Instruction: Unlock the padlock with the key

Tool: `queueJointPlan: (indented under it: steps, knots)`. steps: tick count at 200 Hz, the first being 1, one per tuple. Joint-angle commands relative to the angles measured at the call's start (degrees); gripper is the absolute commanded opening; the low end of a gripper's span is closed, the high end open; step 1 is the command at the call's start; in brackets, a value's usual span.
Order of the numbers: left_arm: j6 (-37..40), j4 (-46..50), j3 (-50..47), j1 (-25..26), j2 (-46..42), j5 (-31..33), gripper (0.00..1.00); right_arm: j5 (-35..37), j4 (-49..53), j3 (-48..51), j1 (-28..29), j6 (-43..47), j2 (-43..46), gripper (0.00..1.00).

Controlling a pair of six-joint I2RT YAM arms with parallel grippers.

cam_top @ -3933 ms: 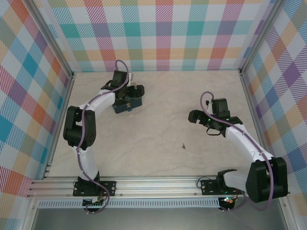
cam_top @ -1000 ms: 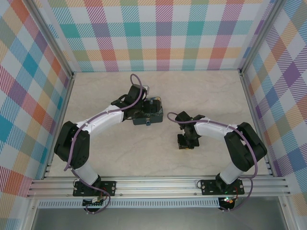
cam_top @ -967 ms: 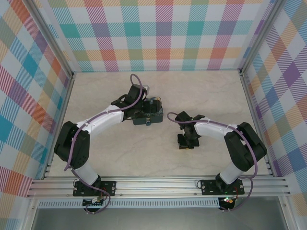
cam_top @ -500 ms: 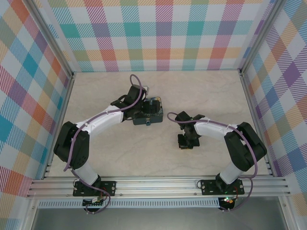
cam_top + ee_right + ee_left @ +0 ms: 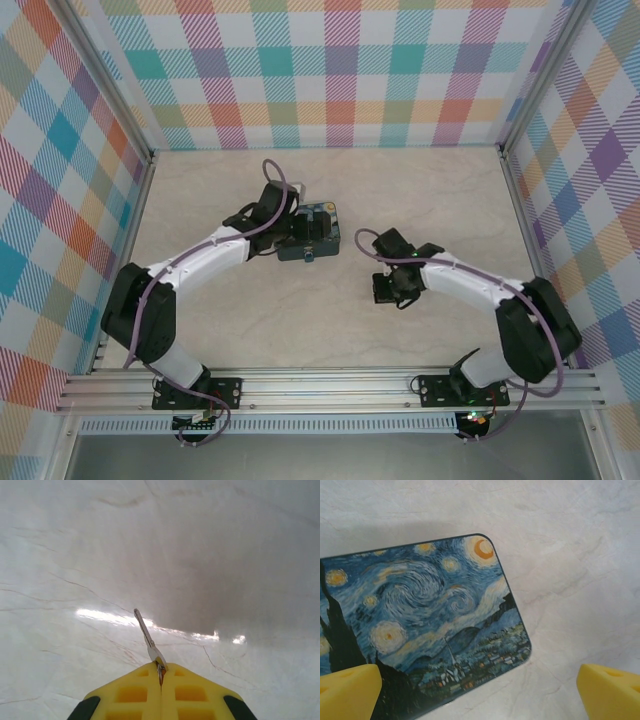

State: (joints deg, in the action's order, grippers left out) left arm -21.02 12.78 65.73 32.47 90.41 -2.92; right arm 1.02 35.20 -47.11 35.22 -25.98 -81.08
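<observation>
The key [image 5: 148, 639], a thin silver blade, sticks out from between the yellow fingertips [image 5: 135, 692] of my right gripper [image 5: 161, 672], which is shut on its head just above the table. In the top view that gripper [image 5: 384, 290] sits mid-table, right of the tin. The painted Starry Night tin [image 5: 318, 230] lies near the centre, with a small bluish padlock [image 5: 308, 254] at its front edge. My left gripper [image 5: 298, 234] hangs open over the tin's lid [image 5: 420, 620], with one yellow fingertip [image 5: 349, 692] over the lid's near edge and the other off to the right.
Pale marble tabletop [image 5: 300, 320] is walled by plaid panels [image 5: 340, 70] at the back and sides. An aluminium rail [image 5: 320, 385] with both arm bases runs along the near edge. Bare table lies in front of the tin and the right gripper.
My right gripper has come down and closed on the key. The left wrist rose a little and moved toward mid-table, over the tin, still open.
</observation>
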Motion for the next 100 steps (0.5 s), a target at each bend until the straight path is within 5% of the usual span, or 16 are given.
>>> queueJointPlan:
  steps: [1, 58, 100]
  knots:
    - [-4.9, -4.7, -2.3, -0.5, -3.5, -4.8, 1.0, -1.0, -7.1, 1.8, -0.8, 4.0, 4.8, 0.0]
    - [-13.8, -20.4, -6.5, -0.4, -5.8, -20.6, 0.96, -3.9, -25.0, 5.5, -1.1, 8.7, 15.2, 0.0]
    - [-15.2, -27.2, -6.3, 0.8, -4.5, -27.7, 0.76, -6.3, -32.7, 5.4, -1.1, 8.8, 17.6, 0.0]
